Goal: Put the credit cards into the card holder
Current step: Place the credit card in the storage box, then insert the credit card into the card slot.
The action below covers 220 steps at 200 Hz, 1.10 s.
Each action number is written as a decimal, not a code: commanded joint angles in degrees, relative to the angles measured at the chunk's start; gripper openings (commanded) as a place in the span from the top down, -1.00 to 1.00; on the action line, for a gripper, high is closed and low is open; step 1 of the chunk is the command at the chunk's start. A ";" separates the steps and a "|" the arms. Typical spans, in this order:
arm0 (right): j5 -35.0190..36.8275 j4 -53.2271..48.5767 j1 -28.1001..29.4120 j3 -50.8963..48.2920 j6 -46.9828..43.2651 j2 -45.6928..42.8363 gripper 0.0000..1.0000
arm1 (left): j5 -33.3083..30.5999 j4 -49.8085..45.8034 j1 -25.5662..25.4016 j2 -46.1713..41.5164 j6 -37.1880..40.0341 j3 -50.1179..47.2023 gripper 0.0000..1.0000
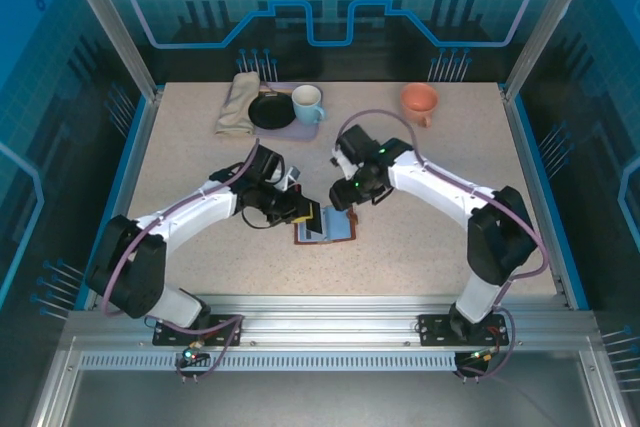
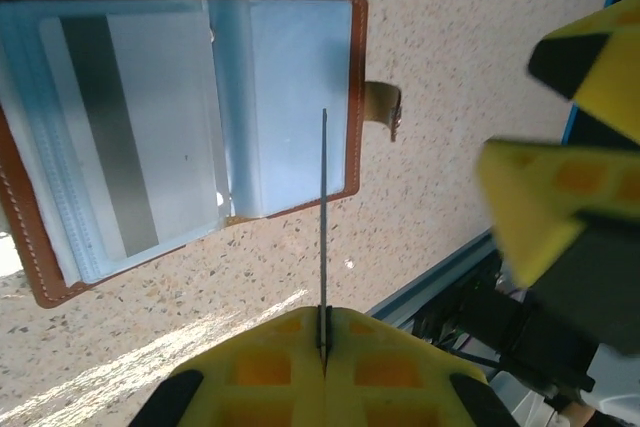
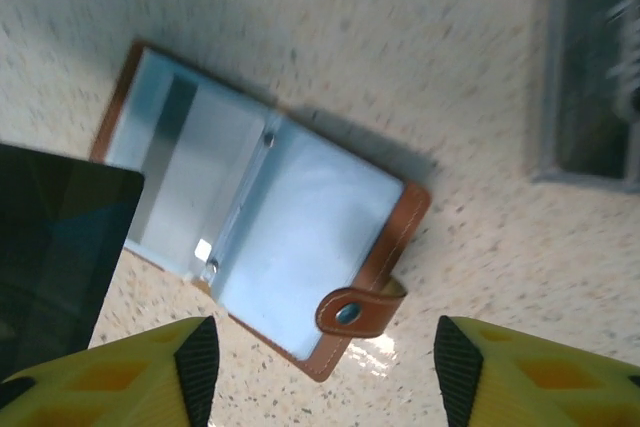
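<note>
Speckled beige table [image 1: 420, 247] carries the brown card holder [image 1: 326, 228], lying open and flat between both arms, a white card [image 2: 150, 147] tucked in one sleeve. Right gripper [image 3: 325, 347] hangs above it, jaws spread wide and empty. Left gripper [image 2: 323, 332] is clamped tight on one dark credit card [image 3: 55, 247], held edgewise at the holder's edge.

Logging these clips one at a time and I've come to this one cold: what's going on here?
The left gripper is shut on a credit card, seen edge-on just above the open card holder, which lies flat on the table. A second card, with a dark stripe, already sits in one of the holder's sleeves. The right gripper is open and empty, and hangs over the holder near its snap tab.
</note>
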 commanded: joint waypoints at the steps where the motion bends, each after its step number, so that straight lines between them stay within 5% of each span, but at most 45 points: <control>1: 3.81 -2.37 1.67 -1.77 4.56 1.28 -0.34 | -0.28 1.79 -0.60 2.12 0.65 0.56 0.97; 121: 0.56 3.03 0.70 -4.61 8.04 9.06 -0.23 | -1.04 8.81 -0.65 9.35 0.96 -0.09 0.97; 220: -4.57 7.47 -3.00 -8.27 8.08 9.90 0.46 | -1.10 12.17 -0.70 13.80 2.58 -1.90 0.96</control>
